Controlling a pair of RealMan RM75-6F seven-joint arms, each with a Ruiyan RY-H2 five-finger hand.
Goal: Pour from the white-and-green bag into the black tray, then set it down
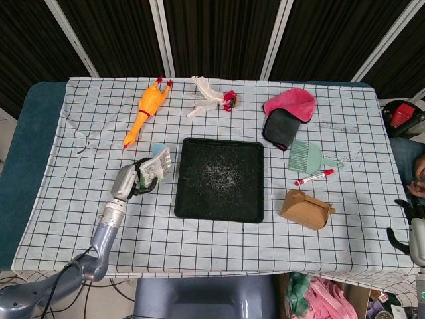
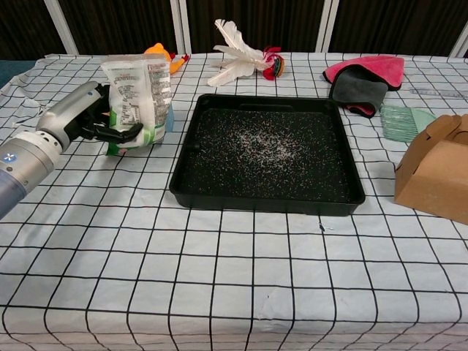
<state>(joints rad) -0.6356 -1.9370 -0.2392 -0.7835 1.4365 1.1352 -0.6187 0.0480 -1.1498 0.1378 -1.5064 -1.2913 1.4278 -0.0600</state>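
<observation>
While the left robot hand grips the upright white-and-green plastic bag just left of the square black tray, granules already speckle it; set-down apparently remains.

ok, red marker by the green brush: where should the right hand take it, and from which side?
Pinch the red marker at mid-barrel, coming straight down from above. It lies flat on the cloth, slanted, so only the top and long sides are free. Set the fingers across the barrel. The green brush sits just behind it and the cardboard box in front, so a low side approach looks cramped.
</observation>
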